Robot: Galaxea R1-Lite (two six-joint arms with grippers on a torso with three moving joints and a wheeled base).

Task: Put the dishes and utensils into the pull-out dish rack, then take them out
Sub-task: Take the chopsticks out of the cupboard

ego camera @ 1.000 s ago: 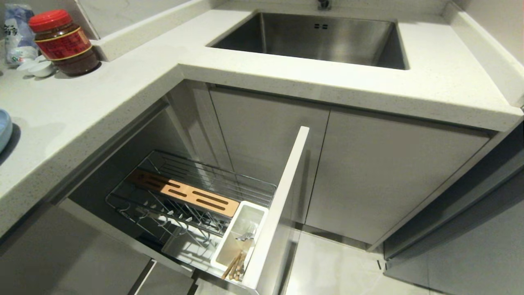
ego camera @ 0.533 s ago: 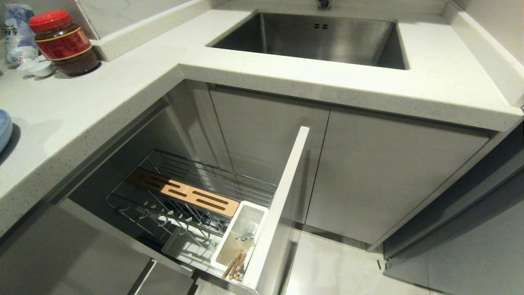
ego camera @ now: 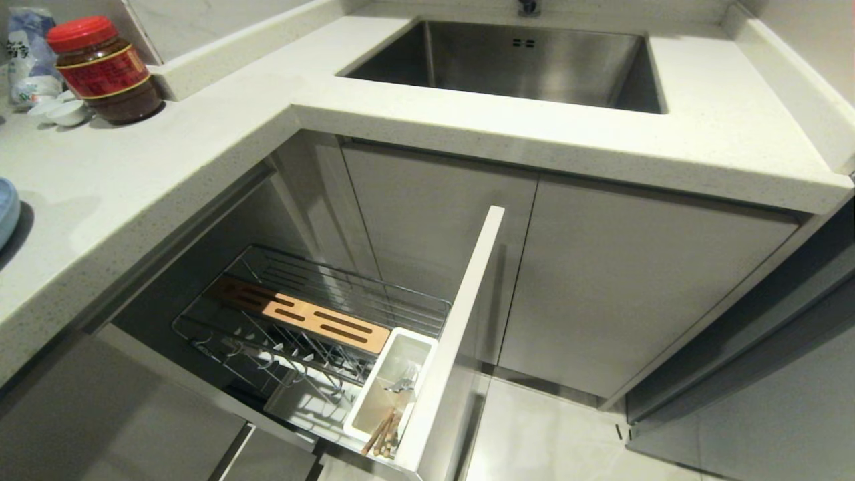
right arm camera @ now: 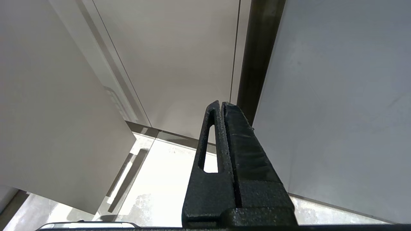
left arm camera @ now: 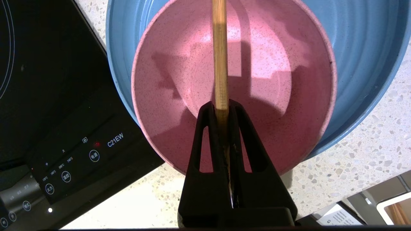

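Observation:
My left gripper [left arm camera: 221, 107] is shut on one light-wood chopstick [left arm camera: 220, 57], which points out over the pink bowl [left arm camera: 273, 96]. The bowl sits inside the light-blue plate [left arm camera: 362, 48] on the speckled counter. In the head view only the plate's edge [ego camera: 5, 210] shows at the far left, and neither arm appears. The pull-out dish rack [ego camera: 314, 321] stands open below the counter, its prongs bare. Its white utensil bin [ego camera: 364, 401] holds the silver fork [ego camera: 403, 385] and wooden chopstick ends [ego camera: 381, 434]. My right gripper [right arm camera: 221, 104] is shut and empty, parked low by cabinet fronts.
A black induction cooktop [left arm camera: 48, 96] lies right beside the plate. A red-lidded jar [ego camera: 103, 70] and small white saucers [ego camera: 60, 110] stand at the counter's back left. The steel sink [ego camera: 521, 60] is behind. The rack's white panel front [ego camera: 461, 321] juts into the floor space.

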